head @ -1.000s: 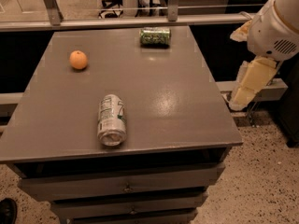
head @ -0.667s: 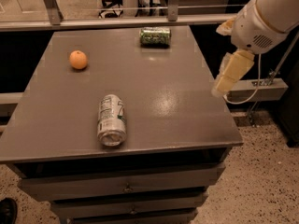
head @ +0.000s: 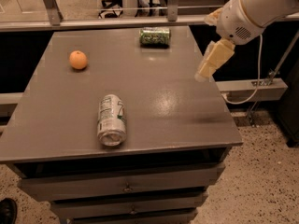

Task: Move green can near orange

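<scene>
green can (head: 154, 36) back of table (head: 163, 106) | orange (head: 78, 59) left | other can (head: 111, 119) front | tool (head: 203, 73) above right edge

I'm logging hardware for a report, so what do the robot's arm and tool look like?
The arm is a fat, rounded white shell with a small patch of slits. Its tool, over the table's right edge, is pale cream-yellow and blocky, tapering to the tip. A thin pale cable hangs beneath.

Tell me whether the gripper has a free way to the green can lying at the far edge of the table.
Probably yes. The gripper hangs above the right edge of the table, with only bare tabletop between it and the green can; the white can and orange lie well off that line.
</scene>
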### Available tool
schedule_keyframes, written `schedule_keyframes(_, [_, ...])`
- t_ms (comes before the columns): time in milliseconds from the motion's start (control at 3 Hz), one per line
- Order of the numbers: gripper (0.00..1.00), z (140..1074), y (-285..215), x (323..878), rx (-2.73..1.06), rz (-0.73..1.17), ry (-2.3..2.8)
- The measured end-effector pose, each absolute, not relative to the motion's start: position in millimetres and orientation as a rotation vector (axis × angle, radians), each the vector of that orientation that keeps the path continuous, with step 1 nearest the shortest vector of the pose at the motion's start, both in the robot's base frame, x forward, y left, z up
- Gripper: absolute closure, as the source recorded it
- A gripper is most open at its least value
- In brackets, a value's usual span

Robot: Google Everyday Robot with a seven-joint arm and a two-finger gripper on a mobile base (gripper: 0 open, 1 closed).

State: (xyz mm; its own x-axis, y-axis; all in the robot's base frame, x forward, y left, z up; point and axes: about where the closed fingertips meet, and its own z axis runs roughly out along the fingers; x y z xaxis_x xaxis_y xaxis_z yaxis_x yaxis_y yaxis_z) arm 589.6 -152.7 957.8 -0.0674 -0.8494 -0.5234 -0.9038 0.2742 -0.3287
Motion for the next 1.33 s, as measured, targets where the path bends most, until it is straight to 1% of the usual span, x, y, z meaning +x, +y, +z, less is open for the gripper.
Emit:
schedule_keyframes(333, [0.0, 944, -144, 613, -1.475, 0.155, 1.856])
schedule_keyframes(667, [0.0, 933, -137, 665, -1.367, 0.194, 1.796])
schedule_keyframes(1000, [0.0, 916, -114, 742, -1.245, 0.304, 1.725])
schedule_keyframes(1333, [0.0, 908, -92, 792, -1.149, 0.381, 1.696])
